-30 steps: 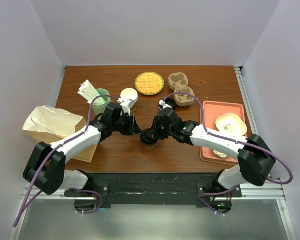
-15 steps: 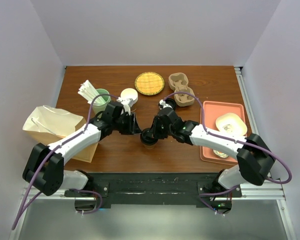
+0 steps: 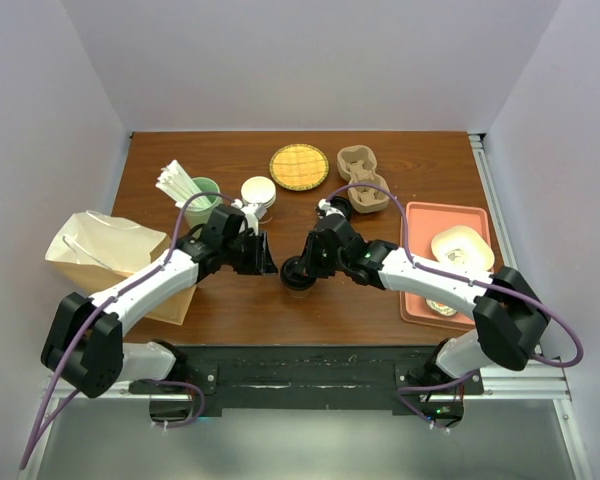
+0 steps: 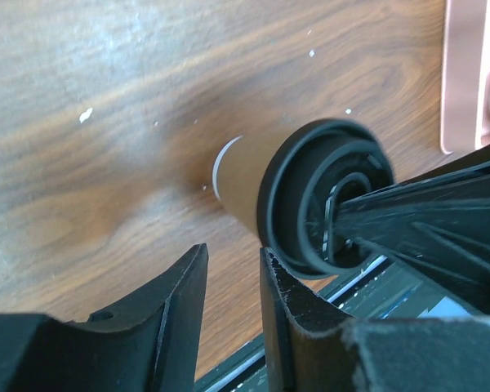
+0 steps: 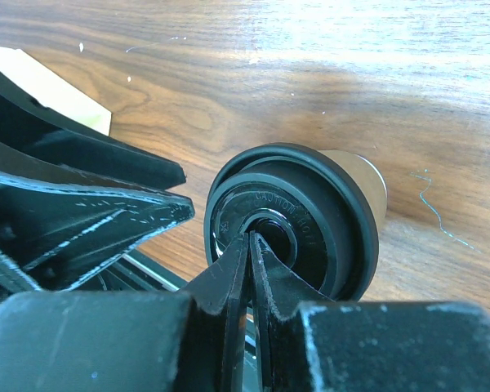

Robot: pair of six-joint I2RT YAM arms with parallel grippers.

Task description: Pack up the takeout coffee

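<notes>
The takeout coffee, a brown kraft cup with a black lid, stands upright on the wooden table near its front middle. It shows in the left wrist view and in the right wrist view. My right gripper is shut, with its tips resting in the centre recess of the lid; its fingers come in from the right in the left wrist view. My left gripper is just left of the cup and apart from it. Its jaws stand a narrow gap apart with nothing between them.
A kraft paper bag lies at the left. A pale green cup of white sticks and a white-lidded cup stand behind the left arm. A yellow woven disc and a cardboard carrier are at the back. A pink tray is at the right.
My left gripper has drawn back a little to the left, away from the cup. The right gripper and the cup have stayed where they were.
</notes>
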